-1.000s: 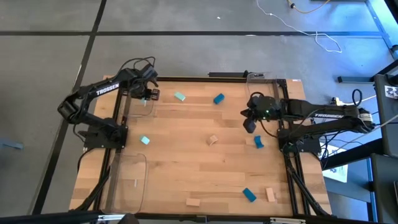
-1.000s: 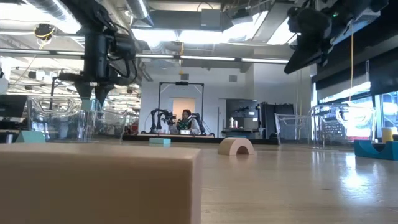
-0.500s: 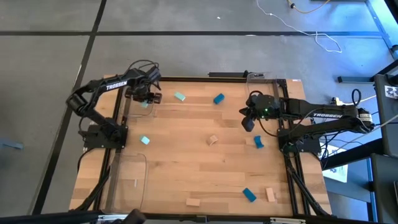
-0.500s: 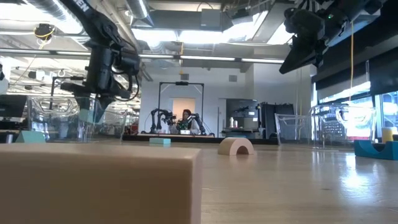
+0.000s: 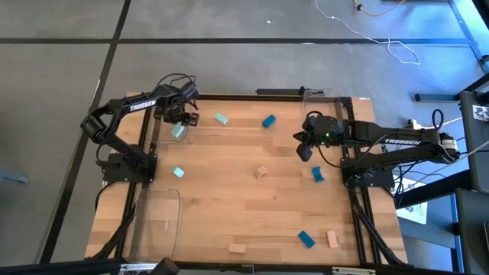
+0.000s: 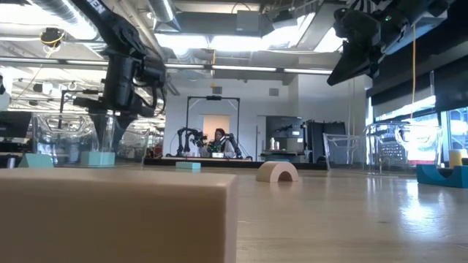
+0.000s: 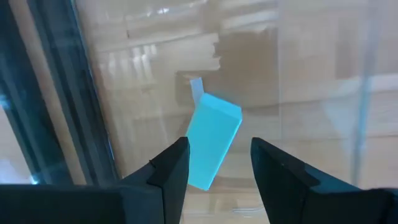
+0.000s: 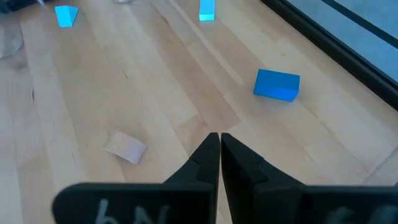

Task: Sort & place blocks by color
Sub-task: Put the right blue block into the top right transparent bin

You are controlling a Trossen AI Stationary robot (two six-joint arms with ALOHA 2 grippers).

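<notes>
My left gripper [image 7: 219, 163] hangs open, pointing down, over a clear tray [image 7: 364, 93] at the table's far left. A mint-teal block [image 7: 213, 140] lies flat on the tray floor just below the fingers, apart from them; it also shows in the low view as the block [image 6: 97, 158] under the gripper [image 6: 110, 126]. My right gripper [image 8: 219, 149] hovers shut and holding nothing above the table's right side, near a deep blue block [image 8: 277, 84] and a pale wood arch block [image 8: 125, 147].
Loose blocks lie about the table: mint [image 5: 221, 118], blue [image 5: 268, 121], mint [image 5: 178, 172], blue [image 5: 317, 175], blue [image 5: 306, 239], wood [image 5: 332, 238], wood [image 5: 237, 248]. Another clear tray [image 5: 162, 221] sits at the near left, and a third [image 5: 325, 101] at the far right.
My left gripper has sunk toward the far-left tray, opened and let go of the mint-teal block. The block has dropped from between the fingers and now rests on the tray floor.
</notes>
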